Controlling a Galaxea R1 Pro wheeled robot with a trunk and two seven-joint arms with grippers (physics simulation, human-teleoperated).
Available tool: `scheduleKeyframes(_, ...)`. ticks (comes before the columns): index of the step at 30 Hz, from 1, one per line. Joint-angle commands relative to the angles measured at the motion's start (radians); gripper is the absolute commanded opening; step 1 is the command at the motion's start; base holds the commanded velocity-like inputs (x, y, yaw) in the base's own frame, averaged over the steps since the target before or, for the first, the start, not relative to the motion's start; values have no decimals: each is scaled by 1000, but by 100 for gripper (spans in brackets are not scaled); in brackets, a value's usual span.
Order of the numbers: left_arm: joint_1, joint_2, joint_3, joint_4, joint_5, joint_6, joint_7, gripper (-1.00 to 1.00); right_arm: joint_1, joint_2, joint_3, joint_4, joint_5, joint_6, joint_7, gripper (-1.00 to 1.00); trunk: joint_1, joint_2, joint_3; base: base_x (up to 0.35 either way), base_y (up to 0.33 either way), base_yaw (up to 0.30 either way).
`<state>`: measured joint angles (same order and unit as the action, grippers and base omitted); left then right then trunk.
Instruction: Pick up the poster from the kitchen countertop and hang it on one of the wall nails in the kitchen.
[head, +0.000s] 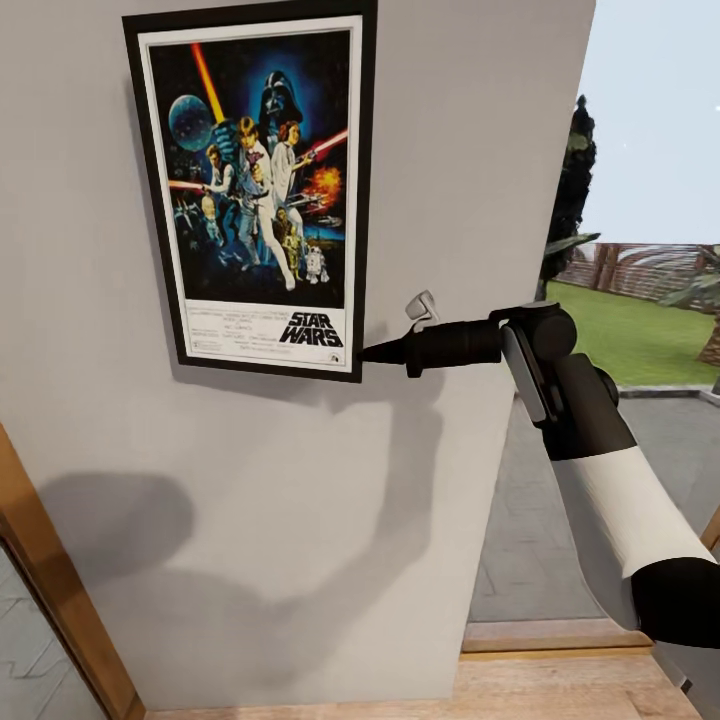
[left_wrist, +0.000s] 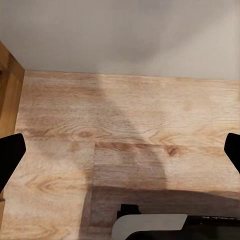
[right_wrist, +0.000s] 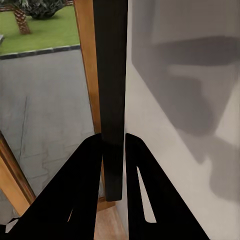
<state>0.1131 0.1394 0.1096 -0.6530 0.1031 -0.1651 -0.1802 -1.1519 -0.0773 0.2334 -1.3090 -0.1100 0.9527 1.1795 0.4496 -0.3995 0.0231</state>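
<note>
The Star Wars poster is held upright in front of the pale grey wall, high in the head view. My right gripper reaches in from the right and is shut on the frame's lower right corner. In the right wrist view the black frame edge runs between the two closed fingers. My left gripper is open, its fingertips wide apart over the wooden floor. The wall nail is hidden and the kitchen countertop is out of view.
A wooden door frame slants up at the lower left. To the right of the wall's end lies an opening onto paving and lawn. Wooden flooring meets the wall base, and part of my own body sits low in the left wrist view.
</note>
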Motion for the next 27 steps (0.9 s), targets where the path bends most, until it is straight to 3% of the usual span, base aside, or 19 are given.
scheduleKeyframes(1,0,0,2,0,10,1,-9,100,0,-1,1,0,-11,11,-3,-100,0,-1,0,0,0,0)
scheduleKeyframes(13,0,1,2,0,10,2,-9,100,0,-1,1,-1,-10,11,-2,-100,0,-1,0,147,0,0)
scheduleKeyframes(27,0,5,2,0,10,2,-9,100,0,-1,1,-1,-10,11,-3,-100,0,-1,0,19,0,0)
